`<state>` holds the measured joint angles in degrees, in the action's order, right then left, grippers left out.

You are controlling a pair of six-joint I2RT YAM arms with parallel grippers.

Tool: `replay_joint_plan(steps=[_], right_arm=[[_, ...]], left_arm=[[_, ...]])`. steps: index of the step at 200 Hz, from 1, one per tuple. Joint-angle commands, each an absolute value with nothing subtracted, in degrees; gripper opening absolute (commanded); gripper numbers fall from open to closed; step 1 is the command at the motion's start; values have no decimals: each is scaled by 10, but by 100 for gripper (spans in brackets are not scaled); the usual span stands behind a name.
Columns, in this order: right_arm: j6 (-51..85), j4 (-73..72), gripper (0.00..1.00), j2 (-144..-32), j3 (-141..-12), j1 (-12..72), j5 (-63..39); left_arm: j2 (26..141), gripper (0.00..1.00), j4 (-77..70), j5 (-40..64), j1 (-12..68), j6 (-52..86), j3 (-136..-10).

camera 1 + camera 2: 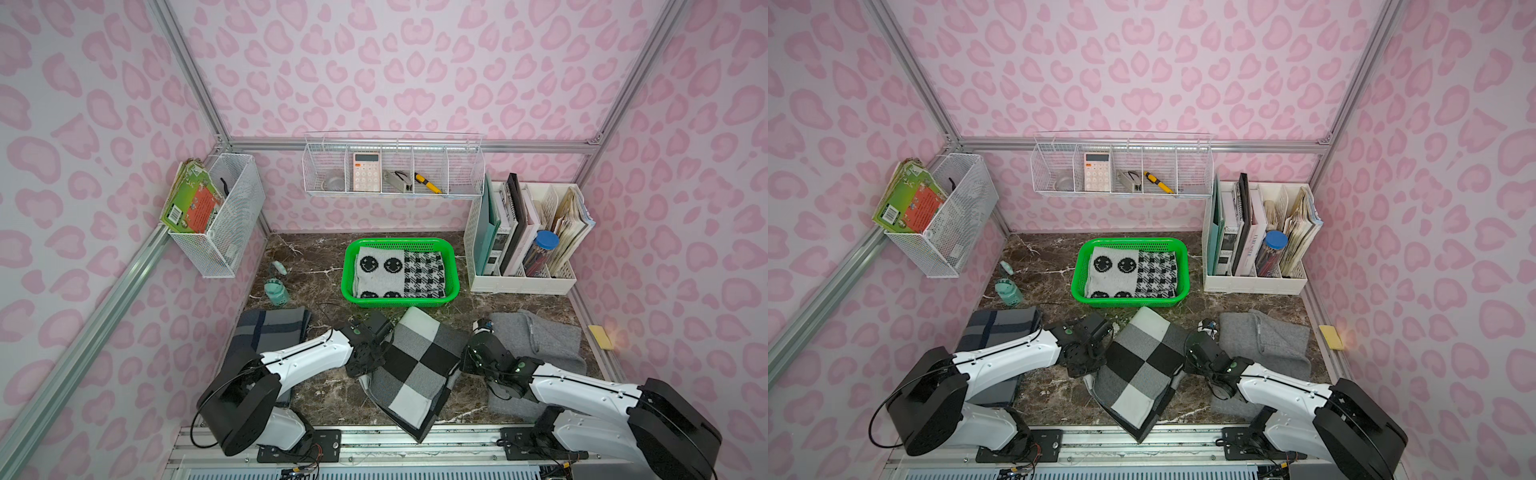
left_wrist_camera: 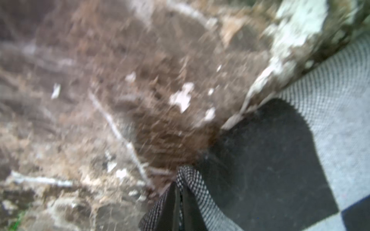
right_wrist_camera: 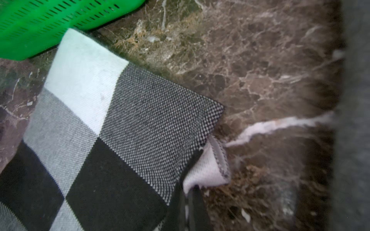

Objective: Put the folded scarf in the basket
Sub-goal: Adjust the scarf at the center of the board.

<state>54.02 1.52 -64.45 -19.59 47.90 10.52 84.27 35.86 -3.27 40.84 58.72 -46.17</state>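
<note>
Checked scarf (image 1: 411, 365), black, grey and white, folded. It lies skewed on the marble table (image 1: 316, 266), centre front, outside the basket (image 1: 348, 266).

Basket is at 12 o'clock from the scarf. The scarf's far white corner is just beside the basket's near wall, which the right wrist view confirms. Its near corner hangs over the table's front edge.

Left gripper (image 1: 374, 359) is at the scarf's 9 o'clock edge. The left wrist view is blurred, but shows the dark fingers (image 2: 170, 210) closed on the edge layers.

Right gripper (image 1: 464, 360) is at the 3 o'clock edge. Its fingers (image 3: 198, 210) are closed, pinching a fold of the scarf.

Basket already holds a smiley scarf (image 1: 380, 270), lying flat.

Grey scarf (image 1: 540, 340) lies at 3 o'clock from the checked one, partly under the right arm. Plaid scarf (image 1: 270, 328) lies at 9 o'clock, partly under the left arm.
</note>
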Motion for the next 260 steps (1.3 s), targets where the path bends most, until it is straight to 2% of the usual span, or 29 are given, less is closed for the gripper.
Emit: replay_joint_plan(steps=[1, 30, 48, 61, 87, 102, 152, 188, 260], right_arm=[[566, 36, 0, -612, -185, 494, 124], [570, 26, 2, -568, -163, 506, 127], [570, 29, 9, -547, -156, 511, 129], [566, 38, 24, -536, -154, 512, 132], [539, 50, 50, -520, -162, 512, 137], [520, 62, 58, -515, -175, 512, 153], [445, 92, 72, -491, -215, 478, 149], [391, 88, 74, -512, -236, 428, 100], [338, 37, 74, -620, -287, 396, 37]], left_arm=[[872, 0, 346, -31, 399, 548, -494], [872, 0, 353, -47, 388, 542, -521], [849, 0, 360, -62, 375, 542, -525], [829, 13, 359, -65, 366, 544, -521], [796, 54, 359, -72, 362, 542, -515], [779, 62, 373, -84, 362, 550, -515], [683, 69, 443, -128, 362, 603, -497], [625, 70, 468, -96, 365, 640, -465], [533, 71, 480, -72, 406, 714, -394]])
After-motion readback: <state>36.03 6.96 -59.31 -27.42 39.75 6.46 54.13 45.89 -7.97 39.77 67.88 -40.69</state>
